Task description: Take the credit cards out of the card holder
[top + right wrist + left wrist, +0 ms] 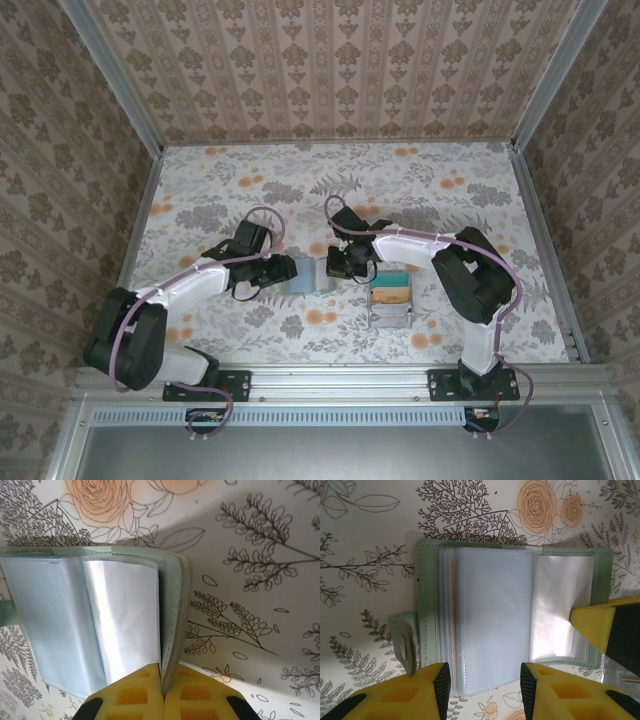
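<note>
Grey tray (391,317), teal and tan contents, on floral table (420,190); patterned walls (330,60) around.

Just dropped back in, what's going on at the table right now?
Both arms are at the card holder, which lies open on the floral table with its clear sleeves exposed. The right gripper is shut on the holder's right cover edge. The left gripper is partly open, its fingers straddling the sleeves' near edge. A grey tray sits just to the right.
</note>
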Motion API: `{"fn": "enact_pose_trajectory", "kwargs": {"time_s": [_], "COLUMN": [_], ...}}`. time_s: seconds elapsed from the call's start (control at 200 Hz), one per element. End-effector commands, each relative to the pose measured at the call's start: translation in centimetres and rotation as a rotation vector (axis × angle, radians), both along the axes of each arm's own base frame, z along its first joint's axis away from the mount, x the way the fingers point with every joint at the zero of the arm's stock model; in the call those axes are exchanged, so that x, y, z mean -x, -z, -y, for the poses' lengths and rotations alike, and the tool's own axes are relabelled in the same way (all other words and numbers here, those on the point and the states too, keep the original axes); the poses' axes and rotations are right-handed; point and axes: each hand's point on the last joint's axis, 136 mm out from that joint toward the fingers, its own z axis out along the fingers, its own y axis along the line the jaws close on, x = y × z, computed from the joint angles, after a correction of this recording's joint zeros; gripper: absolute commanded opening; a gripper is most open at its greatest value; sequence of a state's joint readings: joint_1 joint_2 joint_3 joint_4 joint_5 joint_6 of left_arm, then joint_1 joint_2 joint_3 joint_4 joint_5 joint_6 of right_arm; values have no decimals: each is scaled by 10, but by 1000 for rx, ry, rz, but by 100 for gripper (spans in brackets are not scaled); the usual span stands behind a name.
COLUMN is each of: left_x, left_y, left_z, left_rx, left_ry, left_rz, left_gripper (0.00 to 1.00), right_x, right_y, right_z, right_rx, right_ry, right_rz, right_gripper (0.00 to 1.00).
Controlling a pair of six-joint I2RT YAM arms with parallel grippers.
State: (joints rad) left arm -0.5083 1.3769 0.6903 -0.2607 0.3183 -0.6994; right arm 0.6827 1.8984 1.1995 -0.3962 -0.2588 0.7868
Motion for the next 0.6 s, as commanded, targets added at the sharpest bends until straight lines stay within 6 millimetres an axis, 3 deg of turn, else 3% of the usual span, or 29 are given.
{"fn": "enact_pose_trajectory", "kwargs": {"time_s": [0.0,0.195,0.595], "left_x": [-5,-7,-2], "left_y": [4,13,23], "left_z": [1,-5,5], "left_rx": [-7,-52,-23], "left_ry": [9,-4,43], "left_rz": [12,4,-22], "left_gripper": [43,43,42], "right_x": [1,-1,-2], "right_y": [-10,-14,-7], "right_z": [-4,-8,-14], "right_rx": [-15,-22,-44], "right_ry": [18,-5,-7], "right_rz": [12,20,2], "right_gripper": [0,0,0]}}
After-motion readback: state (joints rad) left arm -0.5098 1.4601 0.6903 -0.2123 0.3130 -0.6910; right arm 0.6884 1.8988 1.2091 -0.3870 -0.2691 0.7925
